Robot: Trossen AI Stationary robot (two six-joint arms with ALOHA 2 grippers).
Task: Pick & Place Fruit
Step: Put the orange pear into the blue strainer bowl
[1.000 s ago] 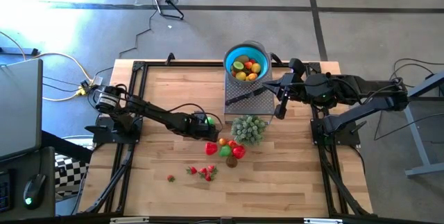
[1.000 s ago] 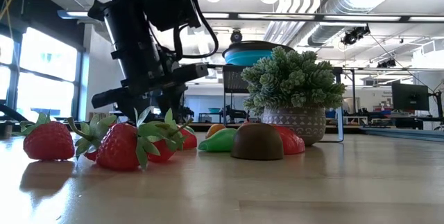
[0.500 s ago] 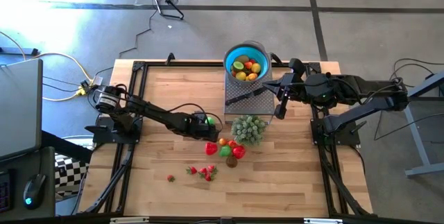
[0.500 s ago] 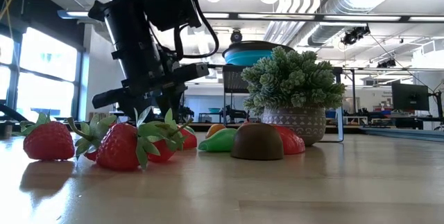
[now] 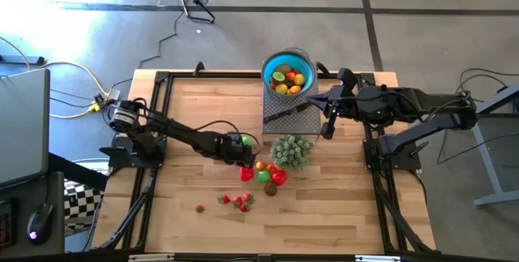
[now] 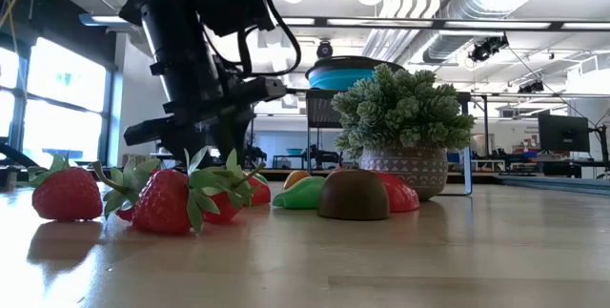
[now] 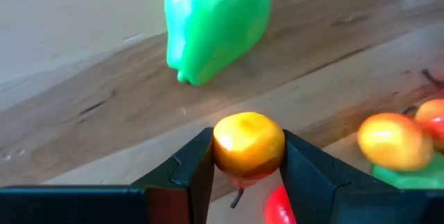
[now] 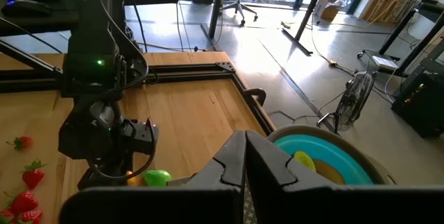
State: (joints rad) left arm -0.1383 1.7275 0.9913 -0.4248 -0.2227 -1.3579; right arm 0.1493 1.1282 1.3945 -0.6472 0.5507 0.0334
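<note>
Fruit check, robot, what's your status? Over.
Left end effector shut on an orange-yellow fruit, low over the table. Right end effector shut, empty, beside the blue bowl. Green fruit ahead; plant near the bowl route.

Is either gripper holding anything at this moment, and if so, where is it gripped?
The left gripper pinches a small yellow-orange fruit across its sides, between its two fingers. The right gripper is shut and empty, beside the blue bowl.

We see our two dark, jointed arms, black cables looped alongside, a green light glowing on the left arm's wrist (image 5: 245,141), angular black fingers (image 7: 187,175)
</note>
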